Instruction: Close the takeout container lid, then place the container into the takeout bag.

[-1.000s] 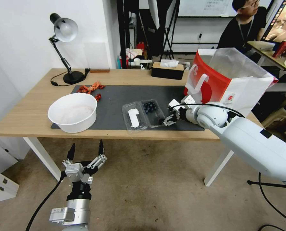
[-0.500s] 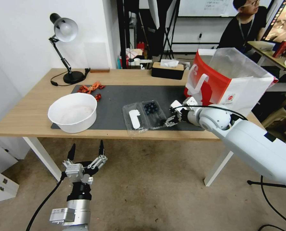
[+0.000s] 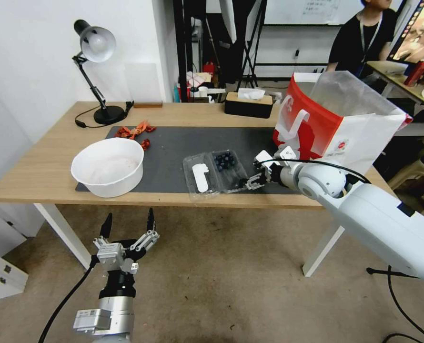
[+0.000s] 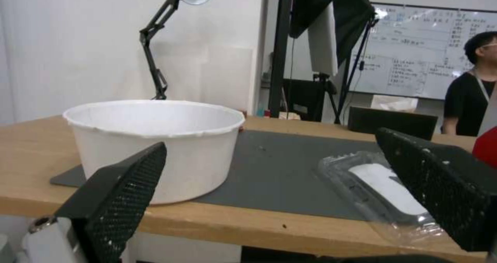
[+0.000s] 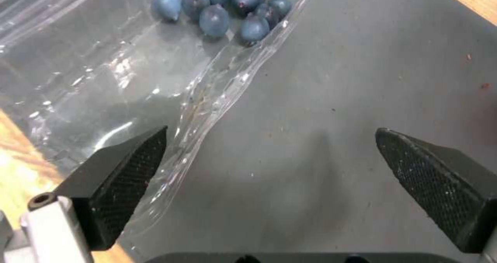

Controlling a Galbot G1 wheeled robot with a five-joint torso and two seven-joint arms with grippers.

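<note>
The clear takeout container lies open and flat on the dark mat, near the table's front edge. Dark blue berries sit in its right half, and they show close up in the right wrist view. The lid with its white sticker is the left half, also seen from the left wrist. My right gripper is open, low over the mat at the container's right edge. The red and white takeout bag stands open behind my right arm. My left gripper is open in front of the table.
A large white bowl sits on the mat's left end. A black desk lamp and red wrappers are at the back left, a black tissue box at the back middle. The mat between bowl and container is bare.
My right arm has drawn slightly to the right, and its gripper is still low at the container's right edge. The container has shifted a little. The left arm is unchanged.
</note>
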